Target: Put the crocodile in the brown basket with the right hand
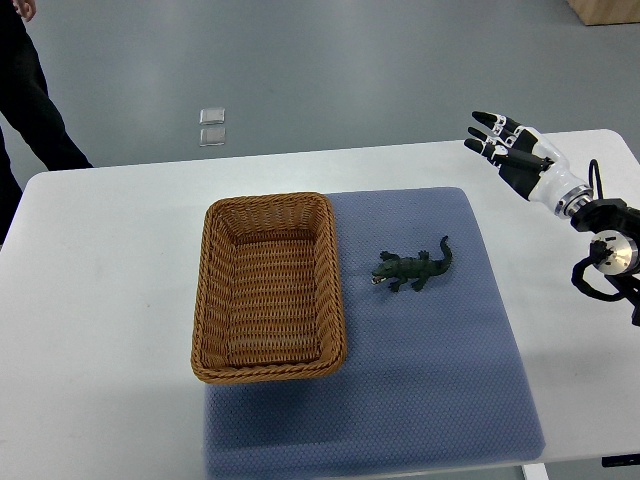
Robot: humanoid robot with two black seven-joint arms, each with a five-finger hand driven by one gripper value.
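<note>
The right hand (509, 149) is black. Its slim fingers (485, 119) are banded with white plates towards the knuckles, glossy and jointed like armour. Behind it comes a rounded white wrist cuff (556, 184), closed off by a ribbed silver ring. The forearm (606, 250) beyond is black and blocky, with a round silver disc (paler at its centre) set into its face, and a thin black cable (594, 172) loops over the wrist.

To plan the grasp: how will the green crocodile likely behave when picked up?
The crocodile looks small, so probably light. Its thin curved tail may flex. Lying flat on the blue mat, it should not roll.
</note>
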